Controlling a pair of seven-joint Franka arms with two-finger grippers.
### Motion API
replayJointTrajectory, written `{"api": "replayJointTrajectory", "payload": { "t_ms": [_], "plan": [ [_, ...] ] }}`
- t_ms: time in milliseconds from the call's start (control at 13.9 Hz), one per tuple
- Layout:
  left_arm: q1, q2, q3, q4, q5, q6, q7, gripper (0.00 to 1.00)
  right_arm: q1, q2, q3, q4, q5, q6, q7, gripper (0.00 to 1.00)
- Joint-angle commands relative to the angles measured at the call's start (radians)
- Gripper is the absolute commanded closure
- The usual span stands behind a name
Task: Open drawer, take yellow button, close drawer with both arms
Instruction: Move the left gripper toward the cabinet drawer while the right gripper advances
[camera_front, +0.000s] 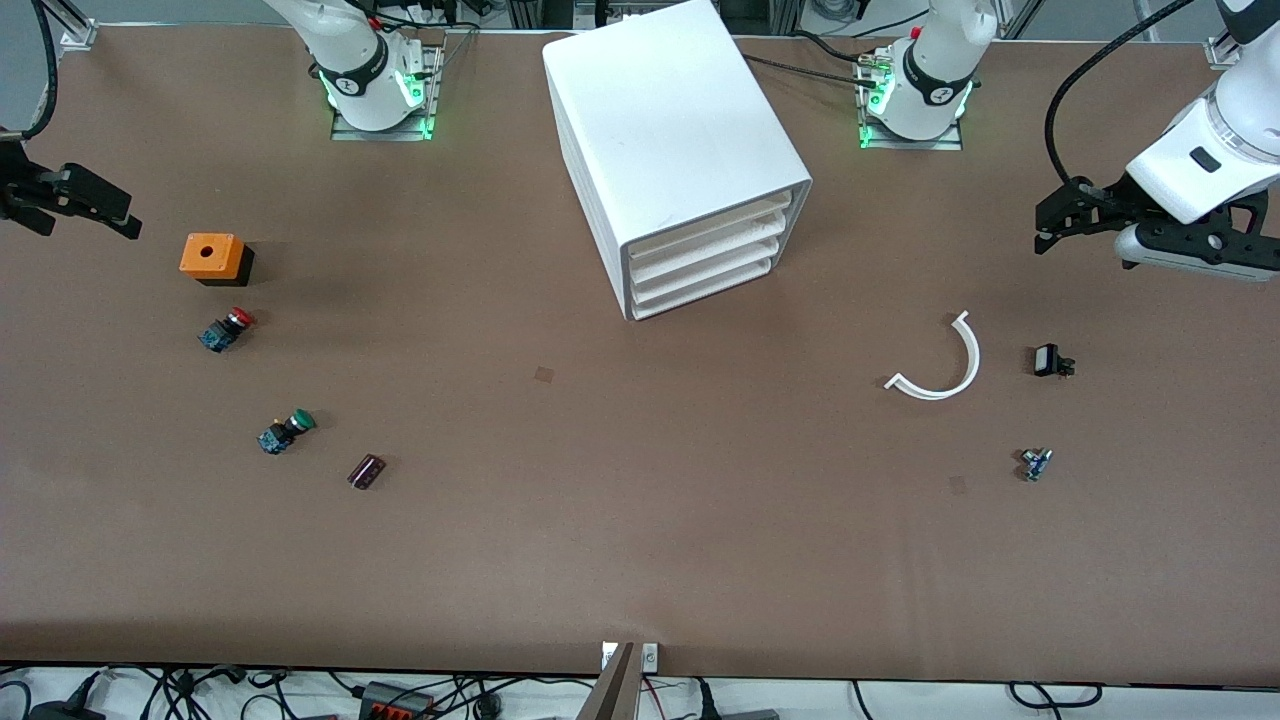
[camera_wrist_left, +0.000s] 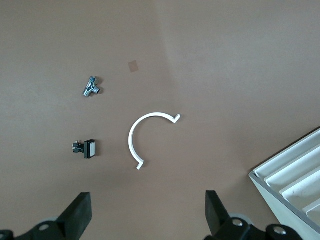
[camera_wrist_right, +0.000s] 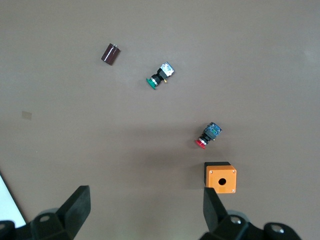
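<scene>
Four drawers (camera_front: 705, 262) sat shut in white cabinet (camera_front: 670, 130), mid-table near arm bases. Yellow button not seen anywhere. Left gripper (camera_front: 1050, 218), fingers spread, hung empty over table toward left arm's end from cabinet; white curved strip (camera_front: 945, 365) lay nearer camera than cabinet. Right gripper (camera_front: 75, 200), fingers spread and empty, hung toward right arm's end from cabinet, beside orange box (camera_front: 212, 256).

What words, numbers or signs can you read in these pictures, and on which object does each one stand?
None can be read.
Round black emblem on the right arm's base: too small to read.
Round black emblem on the left arm's base: too small to read.
Big white box cabinet and orange box with a hole: no lettering visible.
</scene>
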Motion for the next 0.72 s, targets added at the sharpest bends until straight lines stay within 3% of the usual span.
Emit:
{"api": "replayJointTrajectory", "payload": {
  "t_ms": [0, 646],
  "plan": [
    [0.006, -0.009, -0.001, 0.01, -0.011, -0.016, 0.017, 0.0, -0.006, -0.007, 0.008, -0.012, -0.008, 0.01, -0.012, 0.0],
    [0.006, -0.003, 0.008, 0.012, -0.016, -0.018, 0.008, 0.0, 0.005, 0.039, 0.021, -0.006, 0.006, 0.02, -0.004, 0.0]
  ]
}}
